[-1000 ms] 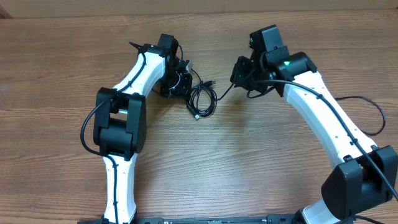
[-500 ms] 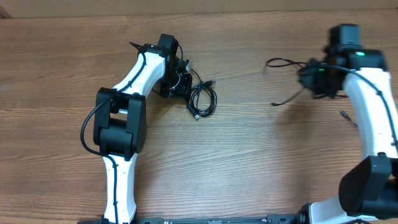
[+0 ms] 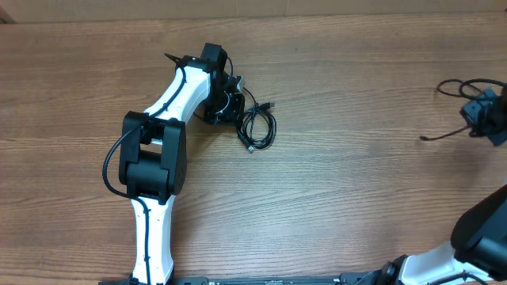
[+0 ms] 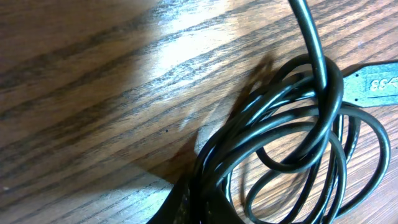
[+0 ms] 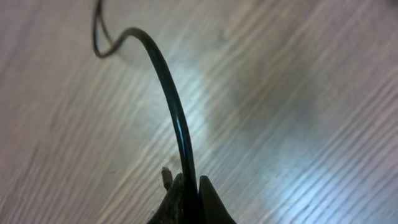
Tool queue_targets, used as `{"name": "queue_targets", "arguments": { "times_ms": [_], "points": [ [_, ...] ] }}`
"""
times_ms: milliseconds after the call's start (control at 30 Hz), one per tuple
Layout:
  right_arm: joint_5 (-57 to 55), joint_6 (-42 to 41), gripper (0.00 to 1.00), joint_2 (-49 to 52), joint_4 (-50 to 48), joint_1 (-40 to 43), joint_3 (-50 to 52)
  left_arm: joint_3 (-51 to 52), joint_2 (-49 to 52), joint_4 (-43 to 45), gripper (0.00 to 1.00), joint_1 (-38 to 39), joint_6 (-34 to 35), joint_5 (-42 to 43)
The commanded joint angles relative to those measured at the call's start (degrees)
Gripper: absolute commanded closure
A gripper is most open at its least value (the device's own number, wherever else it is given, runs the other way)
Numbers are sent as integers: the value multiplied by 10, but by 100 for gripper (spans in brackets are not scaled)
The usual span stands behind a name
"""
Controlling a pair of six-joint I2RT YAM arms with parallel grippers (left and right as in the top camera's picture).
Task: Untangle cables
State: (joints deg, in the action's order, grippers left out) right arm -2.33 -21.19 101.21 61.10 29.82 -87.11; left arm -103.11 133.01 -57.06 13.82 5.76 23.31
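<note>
Two claws, overhead: left claw [image 3: 227,107] clamped on the coiled cables [image 3: 258,127] on the bench [image 3: 333,206], right claw [image 3: 485,117] pinched on one strand [image 3: 442,135], well apart. Left wrist: coiled cables are best pinned firmly. Right wrist: strand should be drawn smoothly.

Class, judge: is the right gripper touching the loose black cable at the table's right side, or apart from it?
Touching. The right wrist view shows the cable clamped in the shut right gripper, curving away from it.

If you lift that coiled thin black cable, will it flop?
Probably floppy: the coiled thin black cable lies in loose, uneven loops. Likely light, being so thin. The black strand in the right gripper bends too.
</note>
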Motion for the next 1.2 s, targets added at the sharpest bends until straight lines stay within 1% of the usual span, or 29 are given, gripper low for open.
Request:
{"name": "queue_targets", "arguments": {
  "times_ms": [0, 33, 133, 233, 300, 333, 433, 633, 733, 767, 833, 933, 1000, 1167],
  "points": [
    [19, -13, 96, 20, 7, 8, -11, 5, 10, 1, 93, -3, -4, -10],
    [26, -13, 96, 21, 8, 8, -10, 5, 10, 1, 93, -3, -4, -10],
    [107, -6, 96, 22, 9, 3, -6, 5, 10, 1, 93, -3, -4, -10],
    [227, 57, 96, 22, 7, -11, -6, 5, 10, 1, 93, -3, -4, -10],
    [285, 107, 96, 22, 3, -25, -6, 5, 10, 1, 93, -3, -4, -10],
    [301, 127, 96, 22, -2, -34, -6, 5, 10, 1, 93, -3, -4, -10],
    [301, 141, 96, 23, -23, -57, -6, 5, 10, 1, 93, -3, -4, -10],
    [278, 140, 96, 24, -58, -90, -6, 5, 10, 1, 93, -3, -4, -10],
    [298, 139, 96, 24, -80, -97, -6, 5, 10, 1, 93, -3, -4, -10],
    [336, 133, 96, 25, -99, -100, -6, 5, 10, 2, 93, -3, -4, -10],
    [383, 88, 96, 26, -138, -109, -6, 5, 10, 4, 93, -3, -4, -10],
    [396, 30, 96, 26, -198, -128, -6, 5, 10, 4, 93, -3, -4, -10],
    [395, 16, 96, 26, -238, -146, -6, 5, 10, 4, 93, -3, -4, -10],
    [395, 21, 96, 27, -316, -198, -6, 5, 10, 3, 93, -3, -4, -11]
  ]
}}
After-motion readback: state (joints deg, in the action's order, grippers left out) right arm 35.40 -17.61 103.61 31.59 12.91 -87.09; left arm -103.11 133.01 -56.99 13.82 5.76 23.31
